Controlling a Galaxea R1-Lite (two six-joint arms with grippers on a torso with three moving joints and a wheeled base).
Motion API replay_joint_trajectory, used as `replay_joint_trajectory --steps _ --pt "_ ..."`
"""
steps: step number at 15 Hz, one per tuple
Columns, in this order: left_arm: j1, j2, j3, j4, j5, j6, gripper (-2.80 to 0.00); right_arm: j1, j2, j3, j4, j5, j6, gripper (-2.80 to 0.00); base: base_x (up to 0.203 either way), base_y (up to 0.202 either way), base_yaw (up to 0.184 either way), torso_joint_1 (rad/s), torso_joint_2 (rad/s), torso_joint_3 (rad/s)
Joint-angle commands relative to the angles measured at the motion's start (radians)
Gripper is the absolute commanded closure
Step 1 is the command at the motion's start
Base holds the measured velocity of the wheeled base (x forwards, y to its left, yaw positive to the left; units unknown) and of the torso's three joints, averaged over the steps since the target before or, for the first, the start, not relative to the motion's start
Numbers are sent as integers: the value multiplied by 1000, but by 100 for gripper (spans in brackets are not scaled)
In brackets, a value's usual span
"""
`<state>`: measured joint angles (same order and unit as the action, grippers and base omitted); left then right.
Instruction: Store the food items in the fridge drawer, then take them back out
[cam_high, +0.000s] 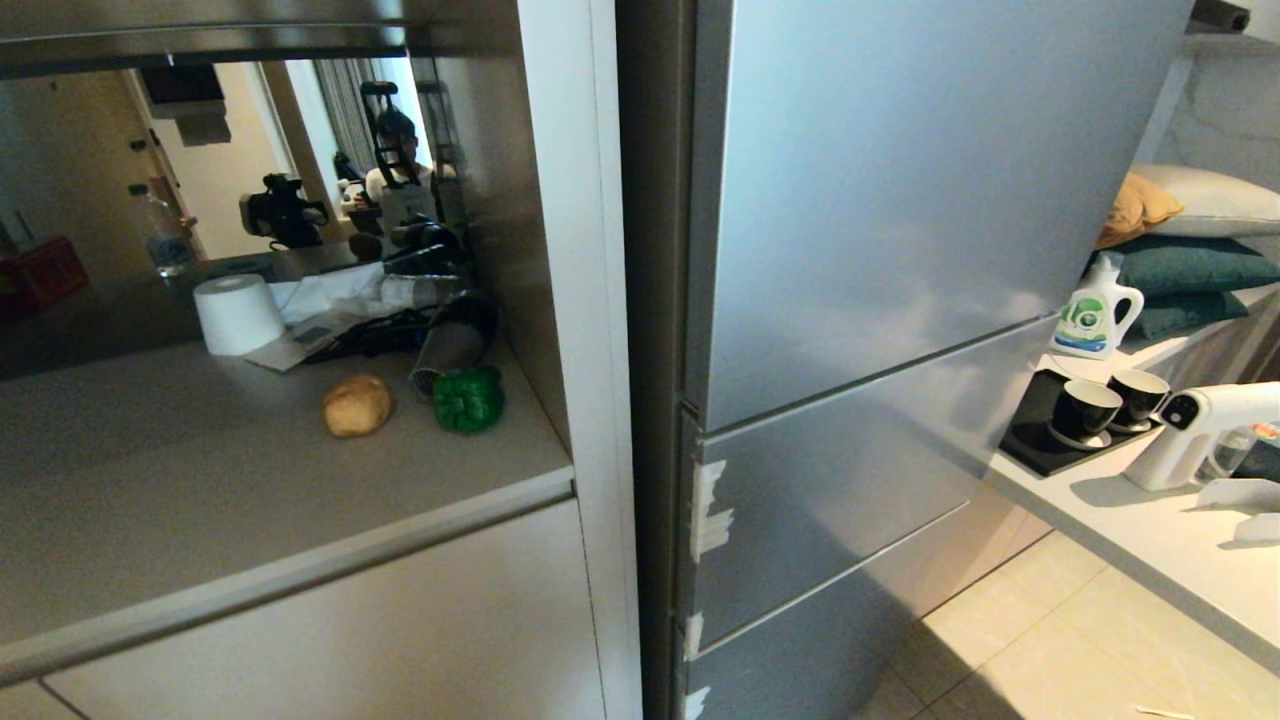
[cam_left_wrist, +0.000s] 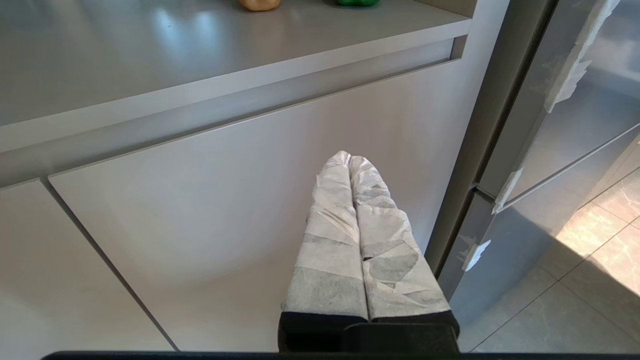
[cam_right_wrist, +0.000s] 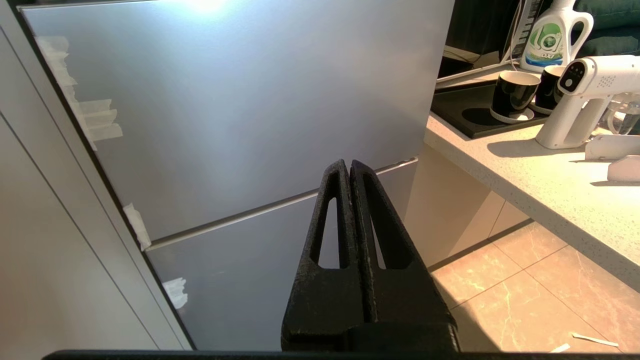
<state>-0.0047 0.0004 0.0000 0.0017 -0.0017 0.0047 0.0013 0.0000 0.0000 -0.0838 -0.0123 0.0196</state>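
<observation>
The right gripper (cam_right_wrist: 349, 165), with black slotted fingers pressed together and holding nothing, points at the silver-grey flat-fronted fridge drawer (cam_right_wrist: 240, 125), which is closed; strips of white tape (cam_right_wrist: 97, 120) sit on the drawer's left edge. The left gripper (cam_left_wrist: 349, 160), its fingers wrapped in white tape and likewise pressed together and empty, hangs before the pale cabinet front (cam_left_wrist: 225, 200), below the grey countertop (cam_left_wrist: 150, 60). Above and beyond the left gripper, on that countertop, lie the tan-yellow potato-like lump (cam_high: 356, 405) and, just beside it, the glossy green bell pepper (cam_high: 468, 398), apart from each other. Behind them stand a white paper roll (cam_high: 238, 314) and a grey-black hair dryer (cam_high: 450, 345).
</observation>
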Motion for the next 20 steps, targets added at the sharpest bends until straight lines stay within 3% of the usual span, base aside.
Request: replay_joint_trajectory --steps 1,20 --pt "0 1 0 0 0 0 0 0 0 31 -1 0 0 0 0 0 0 0 0 0" --pt "0 1 0 0 0 1 0 0 0 31 -1 0 0 0 0 0 0 -43 99 51"
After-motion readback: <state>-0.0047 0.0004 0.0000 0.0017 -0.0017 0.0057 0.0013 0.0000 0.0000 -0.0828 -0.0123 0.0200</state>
